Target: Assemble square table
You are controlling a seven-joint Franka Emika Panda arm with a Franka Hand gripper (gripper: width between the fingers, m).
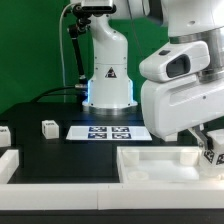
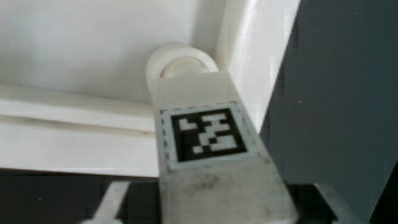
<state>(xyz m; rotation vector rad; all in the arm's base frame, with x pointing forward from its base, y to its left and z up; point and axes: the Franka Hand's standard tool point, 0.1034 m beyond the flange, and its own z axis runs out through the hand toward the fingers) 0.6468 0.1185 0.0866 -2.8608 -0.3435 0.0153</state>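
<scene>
Square table top (image 1: 150, 165) flat on black table (image 1: 60, 150) at exterior view's lower right, rim up. Gripper (image 1: 207, 140) low over its right end, half-closed onto tagged leg (image 2: 205, 140), fingers (image 2: 121, 200) snug on both flanks. Leg's end by inner rim corner. Another leg (image 1: 48, 128) well off to exterior view's left, past marker board (image 1: 110, 131).

White leg (image 2: 214, 190) with black-and-white patterned tag (image 2: 201, 137); white square top (image 1: 150, 166); black worktop (image 1: 60, 152); white marker board (image 1: 110, 131) printed with black tags; green backdrop (image 1: 30, 50).
</scene>
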